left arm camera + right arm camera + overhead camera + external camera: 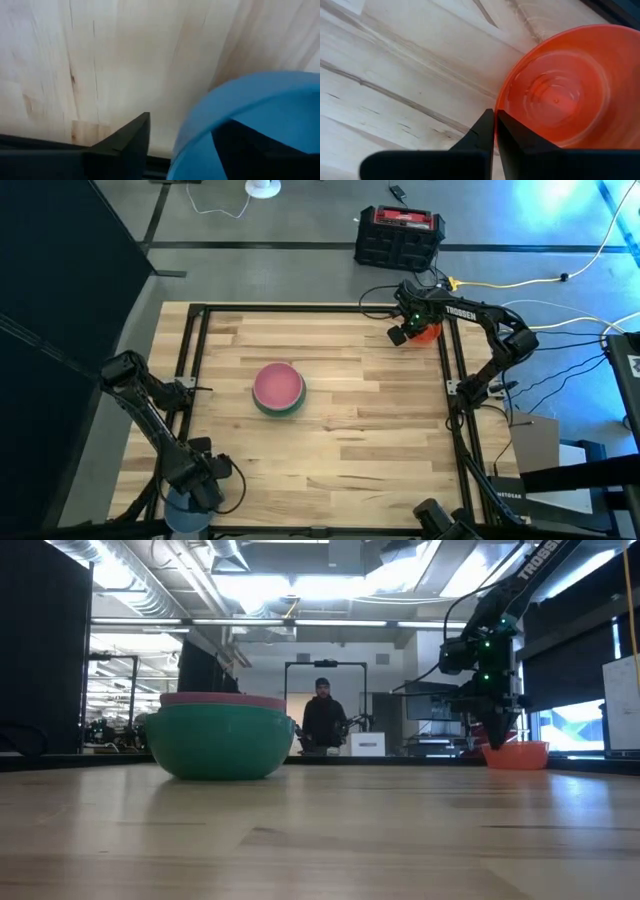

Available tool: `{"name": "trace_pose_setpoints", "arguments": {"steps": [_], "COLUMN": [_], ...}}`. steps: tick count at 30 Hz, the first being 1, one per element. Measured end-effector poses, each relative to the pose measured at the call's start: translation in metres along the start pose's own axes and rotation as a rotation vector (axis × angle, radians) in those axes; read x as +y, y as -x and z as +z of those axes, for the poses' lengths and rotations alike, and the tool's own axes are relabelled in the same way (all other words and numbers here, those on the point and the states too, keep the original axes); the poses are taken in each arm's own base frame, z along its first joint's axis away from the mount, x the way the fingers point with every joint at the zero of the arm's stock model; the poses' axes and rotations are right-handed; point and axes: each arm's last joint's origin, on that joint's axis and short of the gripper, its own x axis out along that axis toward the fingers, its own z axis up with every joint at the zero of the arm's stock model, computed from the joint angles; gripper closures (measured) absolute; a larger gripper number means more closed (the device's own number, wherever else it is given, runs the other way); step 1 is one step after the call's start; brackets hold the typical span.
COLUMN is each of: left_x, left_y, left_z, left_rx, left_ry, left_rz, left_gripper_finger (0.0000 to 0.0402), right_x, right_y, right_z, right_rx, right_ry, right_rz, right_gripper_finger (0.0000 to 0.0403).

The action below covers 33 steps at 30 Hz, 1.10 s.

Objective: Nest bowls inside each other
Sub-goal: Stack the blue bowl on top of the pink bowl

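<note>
A pink bowl [278,383] sits nested in a green bowl [281,411] at the table's middle; the low view shows the green bowl [220,740] with the pink rim [210,699] above it. At the near left corner my left gripper [200,485] points down, open, over a light blue bowl [183,516]. One finger [130,145] stands outside the blue rim [200,115] and the other [250,145] inside it. At the far right corner my right gripper [412,330] is shut on an orange-red bowl [430,333]. My right gripper [495,112] pinches the orange-red bowl's wall at the rim [499,102], one finger [520,142] inside the bowl and one [477,140] outside. The fingers come from above, pointing down. The bowl [515,754] stays upright, mouth up, low at the table's far edge.
A black metal frame [190,380] runs around the wooden tabletop. A black toolbox [398,235] and cables lie on the floor beyond the far edge. A person [322,715] stands in the room behind. Bare wood lies between the bowls.
</note>
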Motion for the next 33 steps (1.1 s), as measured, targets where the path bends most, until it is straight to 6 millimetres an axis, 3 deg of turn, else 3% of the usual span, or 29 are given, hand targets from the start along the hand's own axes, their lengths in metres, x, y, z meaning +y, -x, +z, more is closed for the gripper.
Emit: {"name": "trace_pose_setpoints", "arguments": {"steps": [5,12,15,25,33], "left_x": [0.002,0.003,0.006,0.042,0.083], "left_y": [-0.002,-0.001,-0.001,0.061,0.111], "left_z": [0.0,0.004,0.008,0.034,0.041], "left_rx": [0.002,0.031,0.032,-0.066,-0.157], "left_ry": [-0.023,-0.038,-0.032,0.194,0.395], "left_rz": [0.004,-0.015,-0.017,-0.071,-0.122], "left_gripper_finger": [0.0286,0.0388,0.0398,0.0401,0.0401], "right_x": [0.0,0.0,0.0,0.0,0.0], "right_y": [0.0,0.0,0.0,0.0,0.0], "right_z": [0.0,0.0,0.0,0.001,0.002], "right_rx": [0.001,0.0,-0.003,-0.013,-0.021], "right_ry": [0.002,0.005,0.012,0.026,0.036], "right_rz": [0.002,0.002,0.003,0.008,0.012], "right_gripper_finger": [0.0403,0.0403,0.0403,0.0403,0.0403]}}
